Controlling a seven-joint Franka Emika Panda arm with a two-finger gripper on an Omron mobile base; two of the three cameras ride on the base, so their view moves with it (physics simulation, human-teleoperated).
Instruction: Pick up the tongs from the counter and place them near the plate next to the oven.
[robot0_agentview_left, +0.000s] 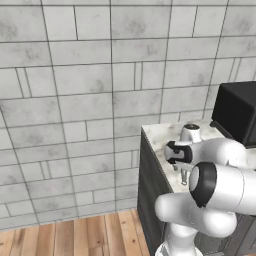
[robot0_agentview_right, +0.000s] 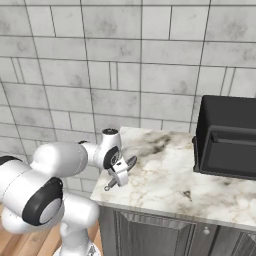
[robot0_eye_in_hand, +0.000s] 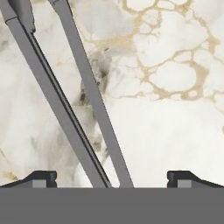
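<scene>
The tongs (robot0_eye_in_hand: 83, 83) lie flat on the marbled counter (robot0_eye_in_hand: 175, 109), two slim grey arms running from the upper left of the hand view down to its bottom middle. My gripper (robot0_eye_in_hand: 116, 179) hangs close over them, open, with one dark fingertip on each side of the two arms and touching neither. In the base views the gripper (robot0_agentview_right: 119, 176) (robot0_agentview_left: 183, 176) points down at the counter (robot0_agentview_right: 170, 175) near its left front corner. The plate is out of view.
A black box-shaped oven (robot0_agentview_right: 227, 142) (robot0_agentview_left: 237, 112) stands at the back right of the counter. The counter's left end (robot0_agentview_left: 150, 150) drops to a wooden floor (robot0_agentview_left: 75, 235). A grey tiled wall (robot0_agentview_right: 125, 75) runs behind. Dark panelled cabinets (robot0_agentview_right: 150, 232) sit below.
</scene>
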